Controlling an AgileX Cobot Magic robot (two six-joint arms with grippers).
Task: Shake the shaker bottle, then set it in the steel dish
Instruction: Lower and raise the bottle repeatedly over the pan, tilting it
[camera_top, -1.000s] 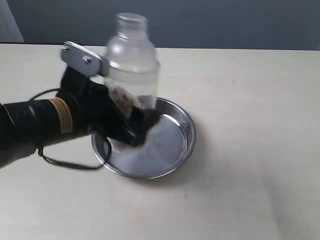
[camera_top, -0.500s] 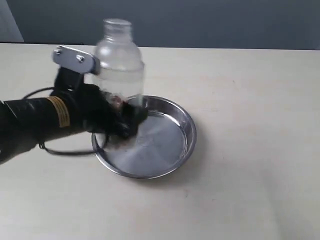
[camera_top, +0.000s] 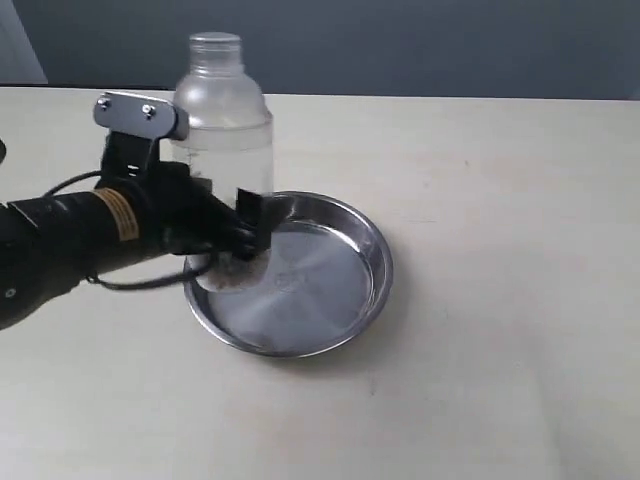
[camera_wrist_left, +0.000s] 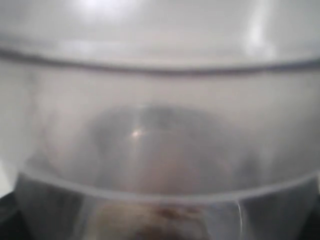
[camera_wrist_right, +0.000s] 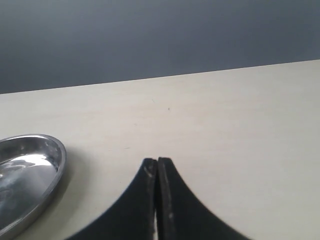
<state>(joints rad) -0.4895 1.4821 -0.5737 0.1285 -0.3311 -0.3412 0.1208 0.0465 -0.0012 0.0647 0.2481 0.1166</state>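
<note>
Left fingers (camera_top: 252, 222) pinch the bottle (camera_top: 222, 120) low, upright with its base above the dish (camera_top: 376, 268) left rim, likely being shaken; right fingers (camera_wrist_right: 170, 200) pressed together, idle above table (camera_top: 500, 350).

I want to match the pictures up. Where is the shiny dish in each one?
Exterior view: the dish sits mid-table, the bottle at its left side.
Left wrist view: not seen; the bottle fills it.
Right wrist view: the dish is cut off at the edge, beside the right gripper.
Shared landmark: the pale table.
</note>
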